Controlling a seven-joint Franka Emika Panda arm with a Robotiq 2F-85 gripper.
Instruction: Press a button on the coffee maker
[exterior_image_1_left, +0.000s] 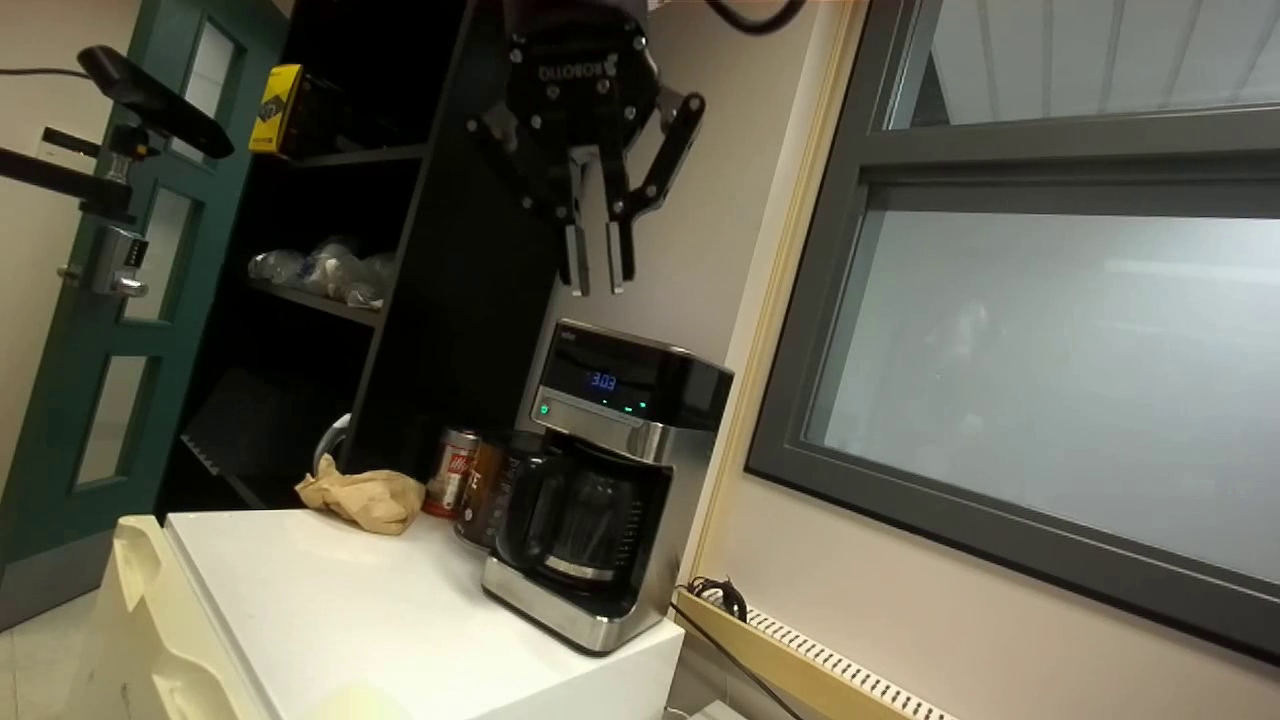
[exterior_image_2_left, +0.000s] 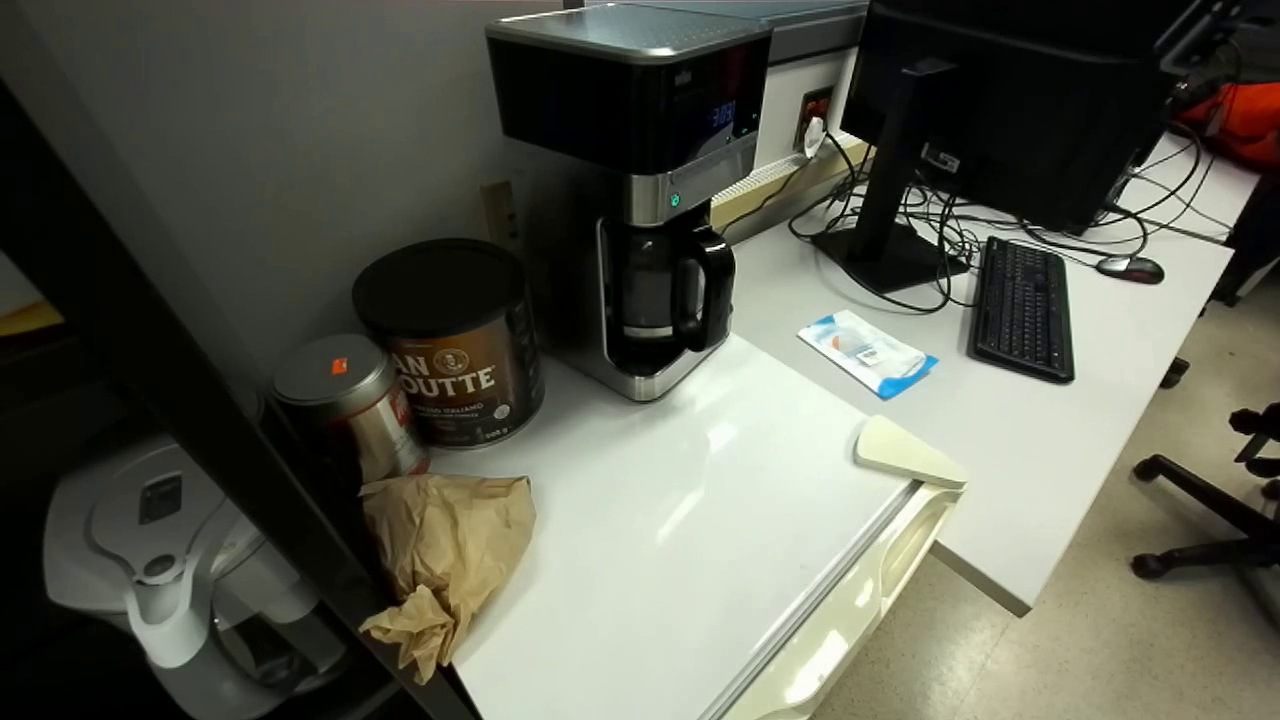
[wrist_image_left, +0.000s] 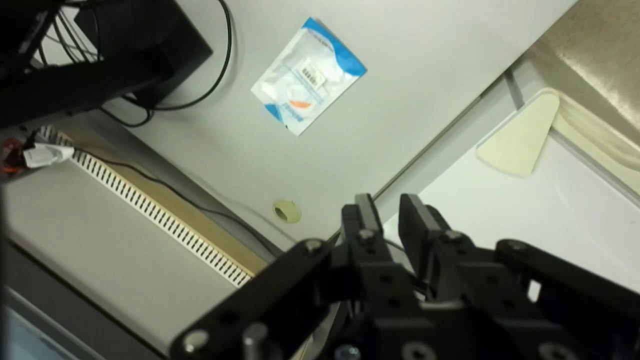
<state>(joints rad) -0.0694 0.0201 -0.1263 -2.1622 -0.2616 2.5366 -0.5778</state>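
— Where does the coffee maker (exterior_image_1_left: 640, 440) stand?
— Upright on a white top (exterior_image_1_left: 350, 600), taller than it is wide, with a brown can (exterior_image_2_left: 460, 365) just beside it.
— And the gripper (exterior_image_1_left: 598, 290)?
— It hangs above the coffee maker, apart from it, pointing down. Depth is hard to read, so I can't tell whether that puts it over the coffee maker or out ahead of its front.
— Is it carrying anything?
— No. The fingers (exterior_image_1_left: 575, 258) are parted by a narrow gap with nothing between them; the wrist view shows the gap too.
— So what does the press hang on?
— Direction. The silver control strip (exterior_image_1_left: 590, 415) runs across the coffee maker's front, while the fingers lie roughly along the coffee maker's height. Dropping straight down would likely meet the top first, I think.
— Better to come down before the front, then push in toward the face?
— That's my judgement. Nothing says which button is meant; the green-lit mark (exterior_image_1_left: 543, 409) near one side of the coffee maker's front looks a fair candidate.
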